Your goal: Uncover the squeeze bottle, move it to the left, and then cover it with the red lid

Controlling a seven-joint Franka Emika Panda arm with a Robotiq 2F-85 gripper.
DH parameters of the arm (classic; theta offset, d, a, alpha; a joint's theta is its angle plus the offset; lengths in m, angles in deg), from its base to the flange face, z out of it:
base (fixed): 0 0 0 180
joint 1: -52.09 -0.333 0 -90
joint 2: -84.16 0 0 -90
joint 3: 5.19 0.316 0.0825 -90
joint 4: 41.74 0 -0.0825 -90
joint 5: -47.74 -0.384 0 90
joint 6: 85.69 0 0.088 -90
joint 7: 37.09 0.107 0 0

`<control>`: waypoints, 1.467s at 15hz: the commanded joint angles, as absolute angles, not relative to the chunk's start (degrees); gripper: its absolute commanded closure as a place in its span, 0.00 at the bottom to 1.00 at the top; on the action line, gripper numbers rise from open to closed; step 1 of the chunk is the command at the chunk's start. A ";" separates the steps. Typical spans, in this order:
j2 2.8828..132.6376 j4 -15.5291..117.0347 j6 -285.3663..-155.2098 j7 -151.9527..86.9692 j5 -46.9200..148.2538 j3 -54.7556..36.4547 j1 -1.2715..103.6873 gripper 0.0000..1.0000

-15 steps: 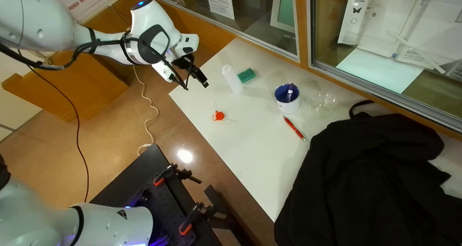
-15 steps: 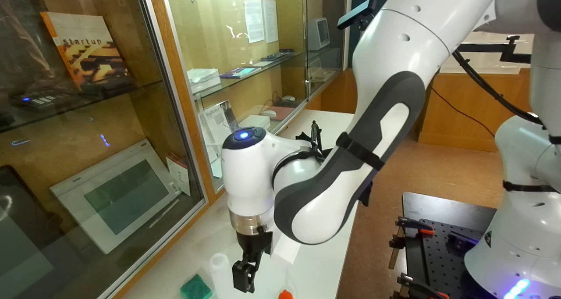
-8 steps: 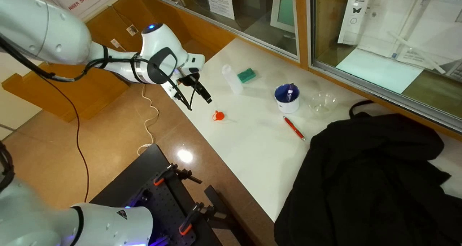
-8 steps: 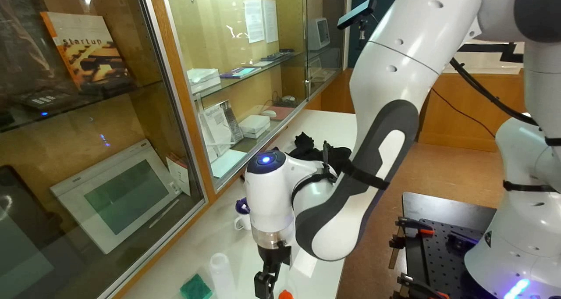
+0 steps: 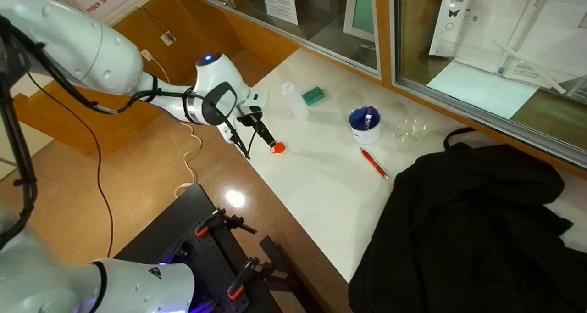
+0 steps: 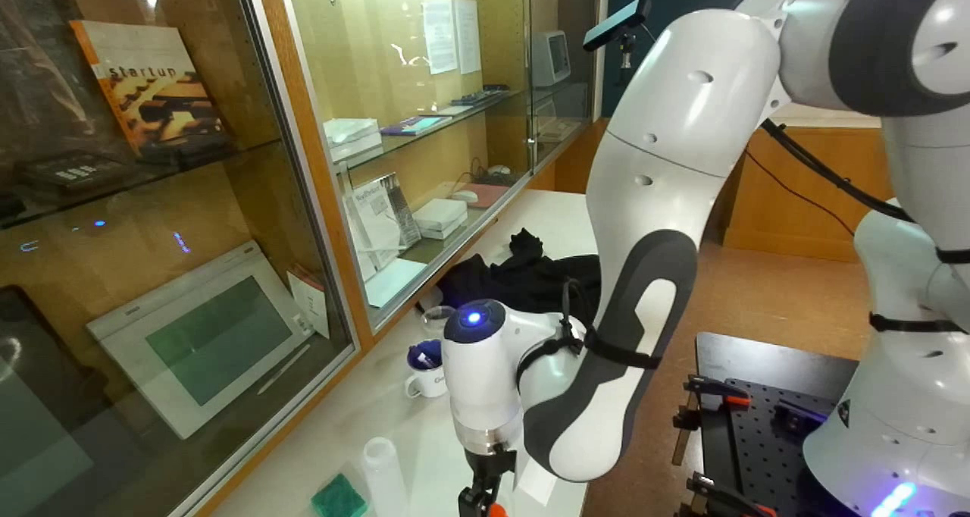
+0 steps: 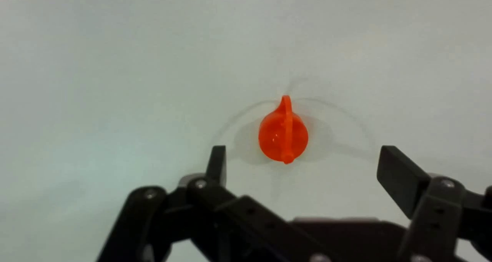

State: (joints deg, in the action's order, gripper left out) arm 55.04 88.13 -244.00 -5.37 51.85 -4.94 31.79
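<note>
The bottle [image 5: 296, 102] is bare, maybe moved too, but the red lid [image 7: 282, 135] still needs to go on, and the spread fingers [image 7: 401, 180] hold nothing.

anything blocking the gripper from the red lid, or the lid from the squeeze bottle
No, nothing visible. In the wrist view, nothing lies between the open gripper and the red lid. In both exterior views, the green sponge lies beyond the squeeze bottle, away from the lid.

Squeeze bottle [image 5: 295, 101]: whitish, translucent, upright on table [image 5: 316, 193]. Red lid [image 7: 275, 137]: round, orange-red, thin-strapped, off bottle, on same table.
</note>
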 commanded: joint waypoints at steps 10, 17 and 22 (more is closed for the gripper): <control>49.11 87.65 -250.80 -6.06 48.93 -7.72 29.69 0.57; 49.80 87.74 -250.30 -5.94 49.06 -8.48 28.77 1.00; 54.89 89.15 -248.72 -5.73 49.35 -9.19 27.56 0.99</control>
State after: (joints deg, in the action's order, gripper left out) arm 50.14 87.44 -249.63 -5.37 50.47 -8.21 29.04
